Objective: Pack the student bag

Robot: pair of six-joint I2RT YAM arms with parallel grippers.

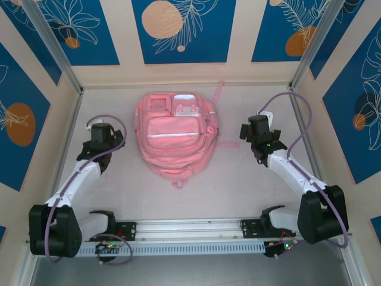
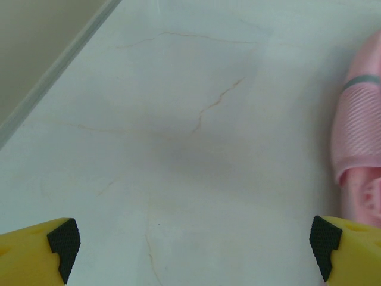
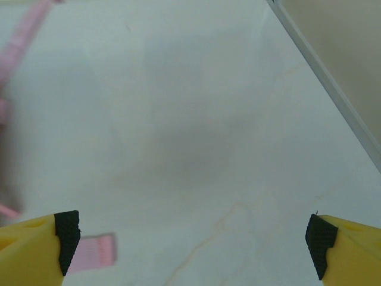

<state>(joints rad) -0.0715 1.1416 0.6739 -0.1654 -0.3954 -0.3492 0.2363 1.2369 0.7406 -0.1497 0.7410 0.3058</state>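
Beneath me spreads a pale marble-patterned tabletop [image 2: 178, 149] with thin brownish veins. Around it I see cream walls [image 1: 239, 30] carrying blue panels [image 1: 208, 36] with orange discs [image 1: 162, 19], and 2 metal corner posts [image 1: 53, 47].

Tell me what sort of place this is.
Probably a robot test cell: blue patterned panels wall in the table, two arms are bolted to a rail, the student bag lies between them.

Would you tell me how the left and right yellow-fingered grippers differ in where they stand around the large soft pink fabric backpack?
The left gripper hangs left of the backpack, the right gripper right of it. The left gripper's camera catches the bag's padded side; the right gripper's catches a flat pink strap end near one finger. Both are open, empty, over the pale table.
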